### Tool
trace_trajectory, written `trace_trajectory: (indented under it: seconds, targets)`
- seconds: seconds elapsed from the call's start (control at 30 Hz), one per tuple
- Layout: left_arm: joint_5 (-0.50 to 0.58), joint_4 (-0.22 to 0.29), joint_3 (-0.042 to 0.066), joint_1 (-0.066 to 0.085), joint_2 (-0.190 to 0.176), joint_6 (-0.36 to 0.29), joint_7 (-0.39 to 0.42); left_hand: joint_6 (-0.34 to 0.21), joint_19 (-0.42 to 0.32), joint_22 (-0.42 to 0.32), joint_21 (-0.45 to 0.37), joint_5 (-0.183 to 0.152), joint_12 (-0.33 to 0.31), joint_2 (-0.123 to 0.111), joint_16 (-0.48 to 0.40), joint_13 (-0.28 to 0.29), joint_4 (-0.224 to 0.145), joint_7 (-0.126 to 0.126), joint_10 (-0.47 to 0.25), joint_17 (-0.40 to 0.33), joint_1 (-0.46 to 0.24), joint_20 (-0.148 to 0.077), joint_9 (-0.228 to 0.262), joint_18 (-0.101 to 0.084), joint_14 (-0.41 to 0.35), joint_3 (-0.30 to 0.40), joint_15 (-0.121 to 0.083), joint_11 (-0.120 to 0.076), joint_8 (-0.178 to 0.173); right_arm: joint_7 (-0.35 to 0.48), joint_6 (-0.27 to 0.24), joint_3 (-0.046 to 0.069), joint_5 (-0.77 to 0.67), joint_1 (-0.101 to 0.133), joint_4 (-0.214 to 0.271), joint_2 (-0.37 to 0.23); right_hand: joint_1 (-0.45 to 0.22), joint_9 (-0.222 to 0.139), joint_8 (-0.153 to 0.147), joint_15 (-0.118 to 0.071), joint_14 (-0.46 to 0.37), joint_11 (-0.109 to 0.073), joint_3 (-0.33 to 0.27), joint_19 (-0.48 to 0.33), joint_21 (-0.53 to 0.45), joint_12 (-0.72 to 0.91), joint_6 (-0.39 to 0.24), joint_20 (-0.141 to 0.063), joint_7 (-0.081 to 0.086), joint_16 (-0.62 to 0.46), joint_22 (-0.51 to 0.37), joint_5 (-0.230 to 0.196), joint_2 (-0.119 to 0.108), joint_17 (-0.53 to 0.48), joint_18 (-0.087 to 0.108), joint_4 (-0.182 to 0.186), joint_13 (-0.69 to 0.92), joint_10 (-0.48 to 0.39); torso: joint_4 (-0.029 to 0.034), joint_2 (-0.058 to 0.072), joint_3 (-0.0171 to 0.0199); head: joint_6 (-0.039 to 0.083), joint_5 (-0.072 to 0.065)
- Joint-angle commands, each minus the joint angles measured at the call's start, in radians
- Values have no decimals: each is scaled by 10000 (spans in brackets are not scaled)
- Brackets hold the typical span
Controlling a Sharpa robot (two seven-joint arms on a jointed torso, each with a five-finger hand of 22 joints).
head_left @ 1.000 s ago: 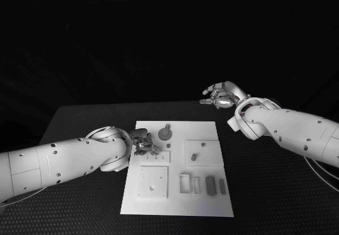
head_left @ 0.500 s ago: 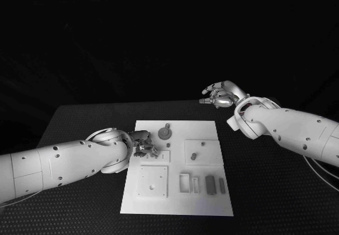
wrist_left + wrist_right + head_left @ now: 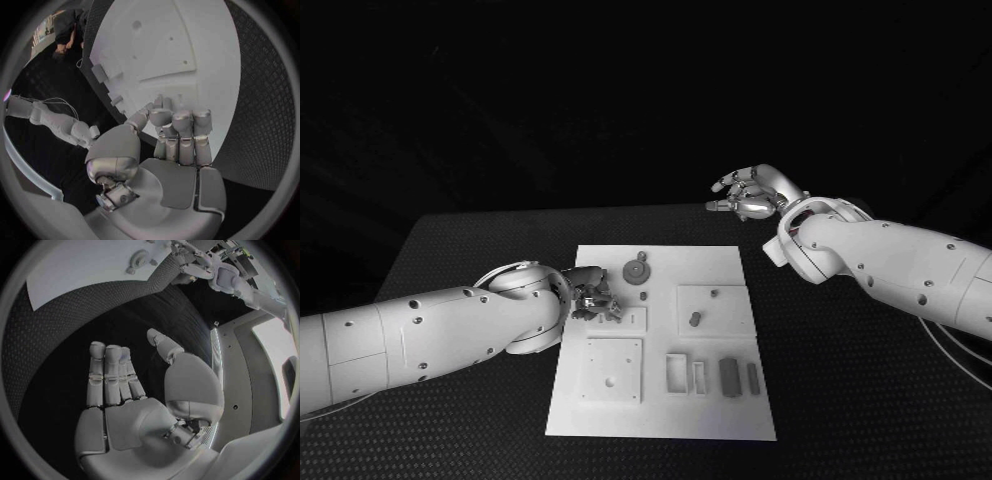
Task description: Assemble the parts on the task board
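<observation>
1. We see the task board (image 3: 664, 340), a white plate, lying in the middle of the black table (image 3: 473, 250), with its long side running away from the robot.
2. Our left hand (image 3: 593, 297) sits low over the board's left edge, beside a small raised white block (image 3: 620, 319). In the left wrist view the left hand (image 3: 175, 137) has its fingers (image 3: 182, 130) curled in close together above the board (image 3: 187, 45); we cannot tell whether they pinch a part or only touch the plate.
3. Our right hand (image 3: 750, 195) is raised beyond the board's far right corner, well apart from it. In the right wrist view this hand (image 3: 134, 390) shows its fingers (image 3: 109, 372) stretched out and side by side with the thumb (image 3: 164, 347) apart from them, holding nothing, above bare table.
4. A round grey part (image 3: 638, 272) lies on the board's far half, near the left hand.
5. A square white plate (image 3: 714, 311) on the board's right half carries two small grey pegs (image 3: 695, 321).
6. A second square plate (image 3: 613, 372) lies at the near left.
7. Along the near right stand narrow slotted pieces and two dark grey bars (image 3: 730, 378).
</observation>
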Motion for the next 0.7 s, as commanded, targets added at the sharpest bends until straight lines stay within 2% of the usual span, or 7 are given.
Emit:
trace_trajectory:
  seconds: [0.03,0.37,0.7]
  targets:
    - [-182,-1,3,-17,35,99,-41,913,-64,-13,59,27,70,110,64,-17,-7,-629,-180,-15,-33,-1168,21,152,423,70,-464,-232,44,61,126,5,-11,1,23,2,8,-13,66,-19,-77,-2,-38,8,-54,61,-4,73,77,25,10,46,98,-10,364,2,-18,-84,-1,0,3,-5,-2]
    - [-242,-100,6,-186,157,67,-55,981,-80,-40,128,-127,137,129,153,-30,-3,-654,-184,-67,-128,-1176,64,159,415,79,-477,-257,56,61,130,5,-11,0,25,7,-3,-16,68,-19,-78,-2,-48,13,-60,77,-5,73,77,31,15,75,105,-19,364,5,-38,-88,-10,5,-5,-29,-33]
    - [-272,-98,6,-206,174,40,-71,1037,-89,-55,161,-150,172,138,199,-37,1,-673,-185,-92,-171,-1179,91,163,413,88,-482,-273,76,63,130,5,-11,0,30,3,-5,-19,68,-19,-79,-2,-52,16,-64,87,-8,73,78,36,18,92,110,-25,364,4,-52,-92,2,-5,-1,-44,-64]
